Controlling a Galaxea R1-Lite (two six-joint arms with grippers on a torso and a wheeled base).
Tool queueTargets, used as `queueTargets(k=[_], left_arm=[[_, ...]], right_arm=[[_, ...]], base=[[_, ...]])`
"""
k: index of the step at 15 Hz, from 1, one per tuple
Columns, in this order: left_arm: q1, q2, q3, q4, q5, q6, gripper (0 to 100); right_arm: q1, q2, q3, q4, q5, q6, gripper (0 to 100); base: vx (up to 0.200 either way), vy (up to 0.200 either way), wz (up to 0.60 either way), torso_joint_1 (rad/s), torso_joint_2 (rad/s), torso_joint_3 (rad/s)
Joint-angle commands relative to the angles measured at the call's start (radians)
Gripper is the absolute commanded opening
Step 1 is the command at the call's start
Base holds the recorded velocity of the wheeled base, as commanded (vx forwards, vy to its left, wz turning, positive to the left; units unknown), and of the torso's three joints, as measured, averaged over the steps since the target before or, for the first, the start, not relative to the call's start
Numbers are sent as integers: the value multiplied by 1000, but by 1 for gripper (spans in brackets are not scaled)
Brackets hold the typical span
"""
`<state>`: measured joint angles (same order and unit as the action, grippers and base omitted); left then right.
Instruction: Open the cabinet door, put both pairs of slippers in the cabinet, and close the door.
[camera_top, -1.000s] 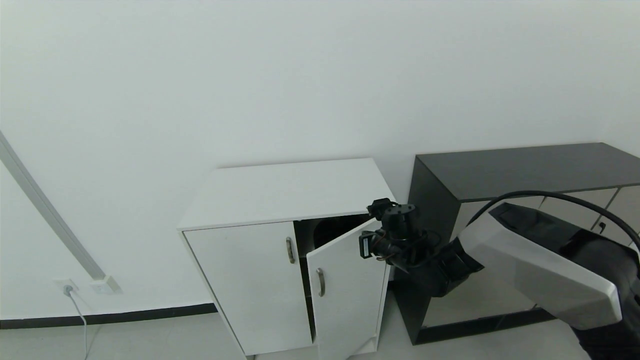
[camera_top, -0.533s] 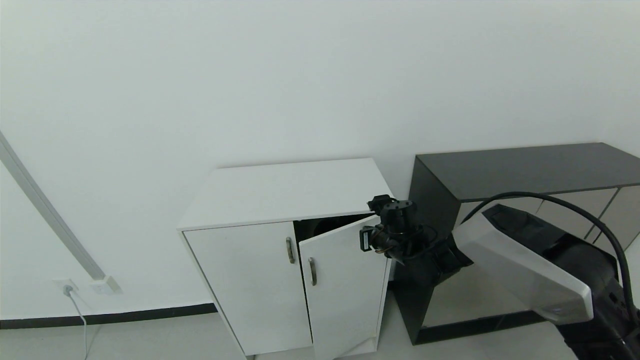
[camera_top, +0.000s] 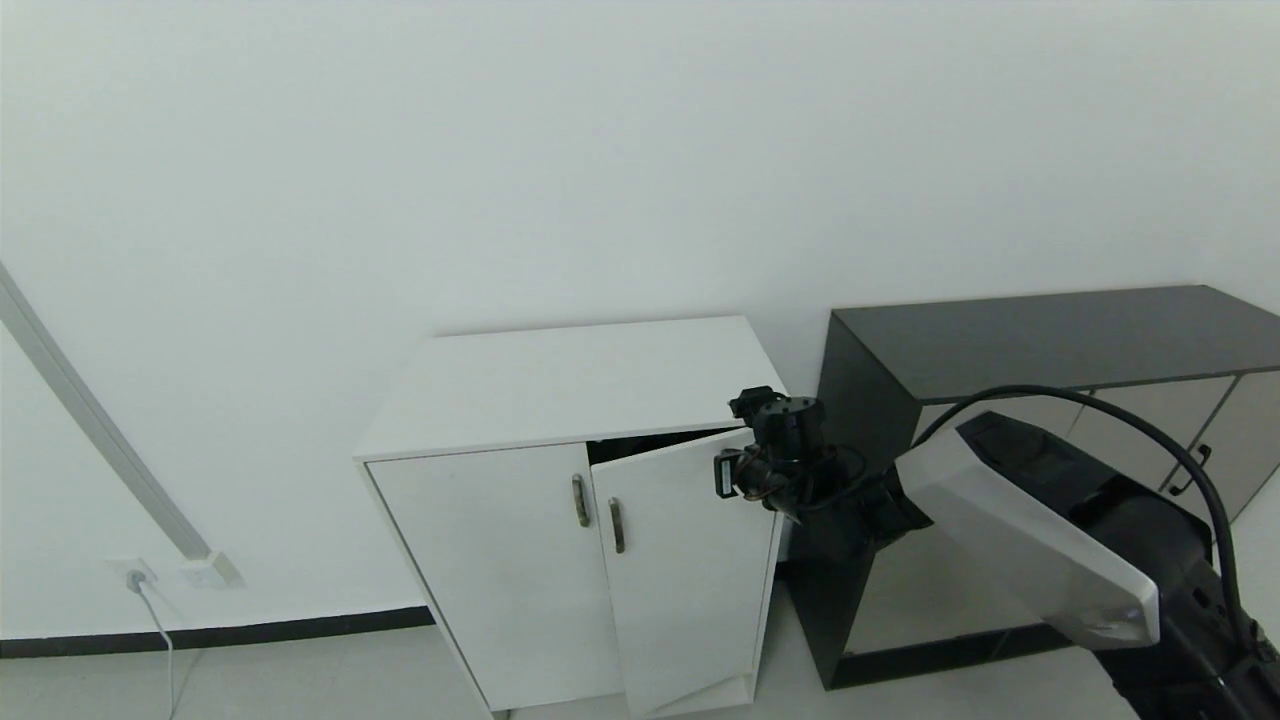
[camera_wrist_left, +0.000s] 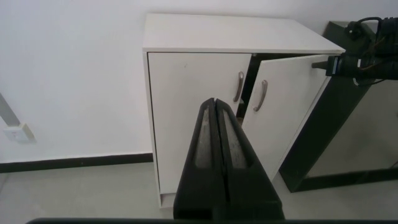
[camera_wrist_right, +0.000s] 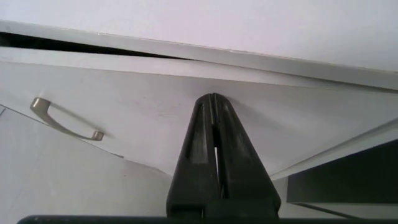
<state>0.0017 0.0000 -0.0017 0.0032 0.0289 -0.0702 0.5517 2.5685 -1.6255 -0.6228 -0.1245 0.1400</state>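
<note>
The right gripper (camera_wrist_right: 214, 102), fingers together, is resting against the upper hinge-side corner of the right cabinet door (camera_top: 690, 560), which is standing slightly ajar. The left gripper (camera_wrist_left: 215, 102), also pressed together, is hanging well back. Contact this near the hinge is risking the tips sliding off the door's top edge, leaving it ajar.

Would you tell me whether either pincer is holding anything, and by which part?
Nothing is held: the left pincer and right pincer are both shut empty, the right one's tip at the cabinet door face, not gripping it.
</note>
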Motion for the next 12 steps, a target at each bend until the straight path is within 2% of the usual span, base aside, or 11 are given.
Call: queueTargets(k=[1,12], left_arm=[[0,0,0,0,0,0,0],[0,0,0,0,0,0,0]], right_arm=[[2,2,-22,9,-1,0,0],[11,56,-148,74,-7,-2,0]], base=[[0,0,0,0,0,0],[0,0,0,0,0,0]])
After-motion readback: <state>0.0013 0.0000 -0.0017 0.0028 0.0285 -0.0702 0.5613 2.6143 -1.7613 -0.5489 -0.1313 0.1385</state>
